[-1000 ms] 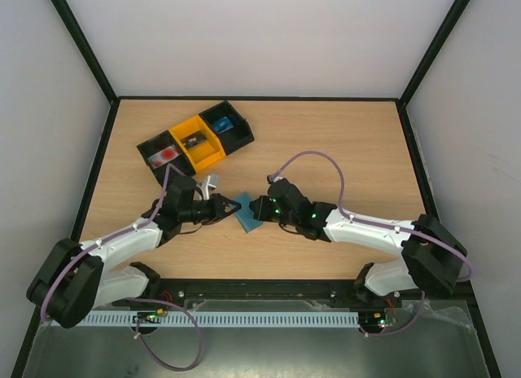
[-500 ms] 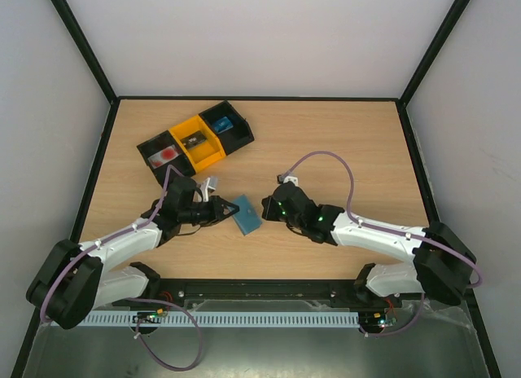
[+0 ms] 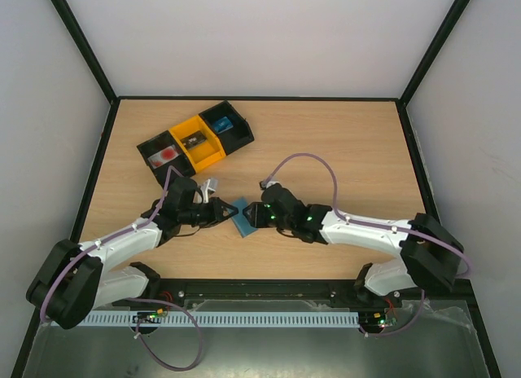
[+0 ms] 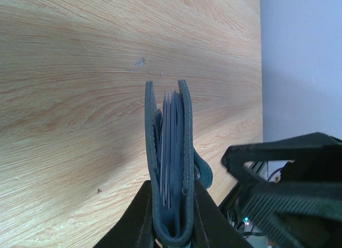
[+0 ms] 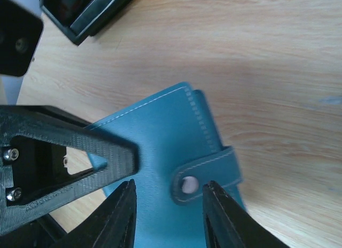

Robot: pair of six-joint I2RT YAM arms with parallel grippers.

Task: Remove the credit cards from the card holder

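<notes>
The slate-blue card holder [image 3: 244, 217] hangs between the two arms, folded shut. My left gripper [image 3: 227, 208] is shut on its spine end [image 4: 171, 226]. In the left wrist view it stands edge-on, and the thin edges of the credit cards [image 4: 169, 146] show between its two panels. My right gripper [image 5: 168, 205] is open just over the holder's outer panel [image 5: 160, 130]. Its snap tab [image 5: 206, 176] lies between the two fingers, which touch nothing. One left finger [image 5: 69, 146] crosses the holder's left side.
A black-and-yellow three-compartment tray [image 3: 195, 139] stands at the back left of the wooden table, with small items inside; its corner [image 5: 85, 13] shows in the right wrist view. The right arm's dark body [image 4: 288, 173] is close beside the holder.
The right gripper drew back to the right, then came in again to the holder and opened from shut. The left gripper has kept its grip, and the holder has shifted only slightly.
</notes>
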